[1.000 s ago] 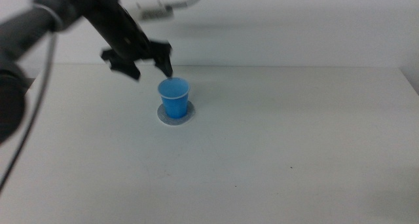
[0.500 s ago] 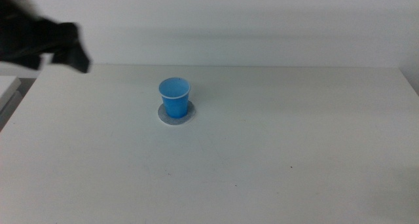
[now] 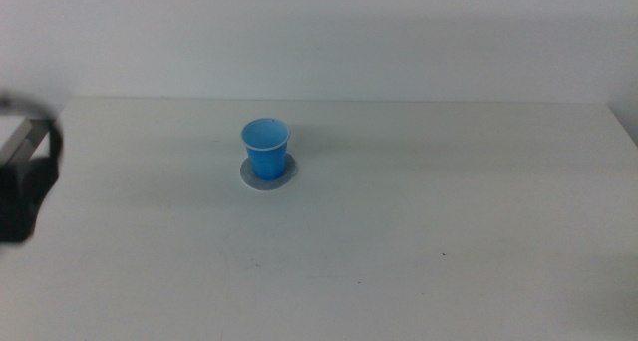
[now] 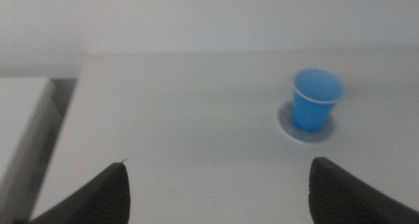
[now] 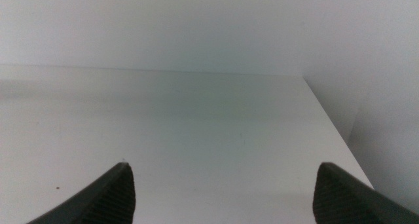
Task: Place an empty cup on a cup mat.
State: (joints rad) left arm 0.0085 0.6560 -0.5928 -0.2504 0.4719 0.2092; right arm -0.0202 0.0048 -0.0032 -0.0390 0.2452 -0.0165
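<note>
Your cup is sitting upright, seemingly centred, on the cup mat, since both the left gripper and the right gripper are empty.

Cup upright on cup mat.

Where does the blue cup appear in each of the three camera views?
Middle view: the blue cup stands upright left of centre, on the grey cup mat.
Left wrist view: the cup is on the right side, beyond the open left gripper.
Right wrist view: not in it, only bare table.
Shared landmark: the cup mat under the cup.
</note>
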